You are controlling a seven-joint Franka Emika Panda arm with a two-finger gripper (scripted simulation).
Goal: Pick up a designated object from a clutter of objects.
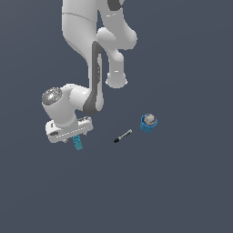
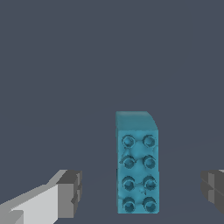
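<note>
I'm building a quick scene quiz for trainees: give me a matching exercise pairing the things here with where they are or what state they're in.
Things:
1. teal brick
2. marker
3. blue cup
4. gripper

Descriptions:
A. holds a grey-white ball
B. open, one finger on each side of a studded block
C. lies between the two other items in the exterior view
D. sits between the fingers, touched by neither

Pairs: 1-D, 2-C, 3-A, 4-B

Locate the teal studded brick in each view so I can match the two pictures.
Exterior view: the teal brick pokes out just below the gripper, toward the exterior view's left of the marker.
Wrist view: the teal brick lies studs-up between the two open fingers.
Shared landmark: the gripper's fingers flanking the brick.
</note>
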